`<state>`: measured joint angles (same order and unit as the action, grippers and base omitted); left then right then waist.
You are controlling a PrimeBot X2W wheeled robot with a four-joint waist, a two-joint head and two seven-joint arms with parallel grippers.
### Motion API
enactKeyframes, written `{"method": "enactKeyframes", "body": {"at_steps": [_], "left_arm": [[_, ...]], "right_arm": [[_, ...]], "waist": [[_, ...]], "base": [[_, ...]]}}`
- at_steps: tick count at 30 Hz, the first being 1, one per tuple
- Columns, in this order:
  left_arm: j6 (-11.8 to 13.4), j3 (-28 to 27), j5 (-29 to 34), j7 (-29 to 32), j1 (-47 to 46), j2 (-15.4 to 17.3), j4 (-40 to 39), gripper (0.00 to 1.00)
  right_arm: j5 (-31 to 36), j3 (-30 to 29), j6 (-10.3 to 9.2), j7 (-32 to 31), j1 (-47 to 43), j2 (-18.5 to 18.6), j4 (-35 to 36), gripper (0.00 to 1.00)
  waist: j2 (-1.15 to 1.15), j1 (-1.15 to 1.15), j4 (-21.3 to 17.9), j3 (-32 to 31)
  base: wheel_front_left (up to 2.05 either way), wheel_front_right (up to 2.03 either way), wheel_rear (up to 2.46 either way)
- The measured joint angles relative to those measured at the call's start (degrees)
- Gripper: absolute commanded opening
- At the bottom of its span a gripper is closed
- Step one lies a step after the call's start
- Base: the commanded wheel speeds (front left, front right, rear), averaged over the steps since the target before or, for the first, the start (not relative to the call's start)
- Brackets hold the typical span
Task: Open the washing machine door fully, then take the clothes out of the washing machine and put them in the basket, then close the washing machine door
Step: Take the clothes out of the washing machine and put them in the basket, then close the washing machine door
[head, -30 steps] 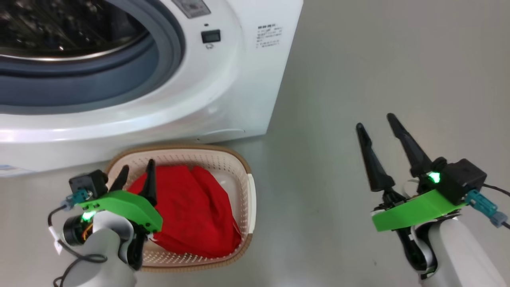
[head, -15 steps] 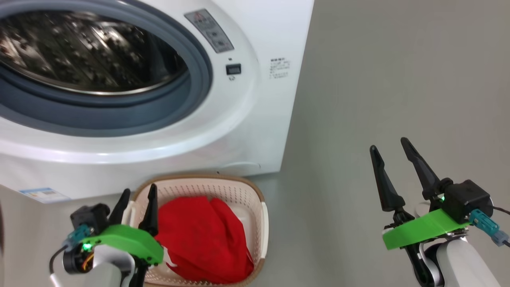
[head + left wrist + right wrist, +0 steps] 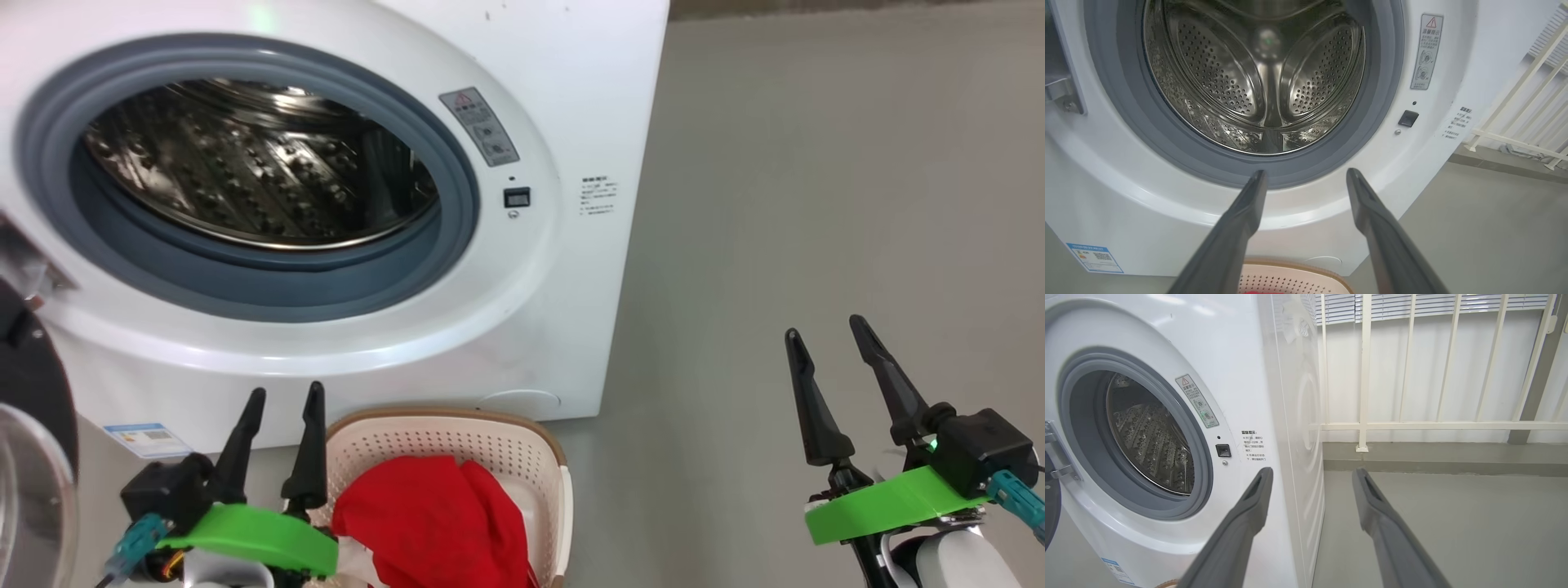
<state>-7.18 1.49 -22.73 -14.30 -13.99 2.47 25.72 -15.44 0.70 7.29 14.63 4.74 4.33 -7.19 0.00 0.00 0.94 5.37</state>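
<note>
Okay, the washing machine (image 3: 571, 98) is sitting on the grey floor (image 3: 816, 163), its round opening facing the robot and its grey rubber ring (image 3: 269, 286) framing the perforated steel drum (image 3: 253, 163). The washing machine door (image 3: 33, 384) is hanging swung open at the far left of the head view, with only part of the black rim and a slice of glass showing at the frame edge. The basket (image 3: 457, 433) is standing on the floor just in front of the machine's lower front, below the opening. The clothes (image 3: 441, 523), a red bundle, are lying inside the basket.

The left end effector (image 3: 286, 390) is hovering just beside the basket's left rim, released, fingers spread and pointing toward the machine, grasping nothing. In the left wrist view its fingers are framing the lower lip of the ring, with the basket rim peeking between them at the bottom.

The right end effector (image 3: 823, 327) is hovering over bare floor well to the right of machine and basket, also released, nothing between its fingers. Its wrist view is looking past the machine's right front corner toward a white railing (image 3: 1412, 424). A blue sticker (image 3: 147, 439) is showing low on the machine's front left.
</note>
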Motion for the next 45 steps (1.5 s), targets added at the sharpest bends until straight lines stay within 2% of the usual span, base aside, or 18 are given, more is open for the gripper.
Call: {"method": "enactKeyframes", "body": {"at_steps": [7,13,20,45], "left_arm": [[0.0,-0.87,3.77,0.0,4.41,1.47,-8.59,1.0],[0.0,-2.74,5.88,0.0,7.89,1.57,-11.91,1.0],[0.0,-4.04,7.69,0.0,10.84,1.46,-14.03,1.0],[0.0,-4.86,8.04,0.0,12.9,0.87,-15.56,1.0]], "right_arm": [[1.48,-1.69,0.0,0.0,-0.63,-0.55,1.93,1.0],[2.61,-2.55,0.0,0.0,-3.0,-0.93,2.38,1.0],[6.03,-2.76,0.0,0.0,-4.81,-0.83,2.85,1.0],[6.37,-3.33,0.0,0.0,-5.81,-1.16,1.93,1.0]], "waist": [[0.0,0.0,1.25,-1.92],[0.0,0.0,1.73,-3.64],[0.0,0.0,1.98,-5.32],[0.0,0.0,1.74,-6.1]], "base": [[0.0,0.0,0.0],[0.0,0.0,0.0],[0.0,0.0,0.0],[0.0,0.0,0.0]]}}
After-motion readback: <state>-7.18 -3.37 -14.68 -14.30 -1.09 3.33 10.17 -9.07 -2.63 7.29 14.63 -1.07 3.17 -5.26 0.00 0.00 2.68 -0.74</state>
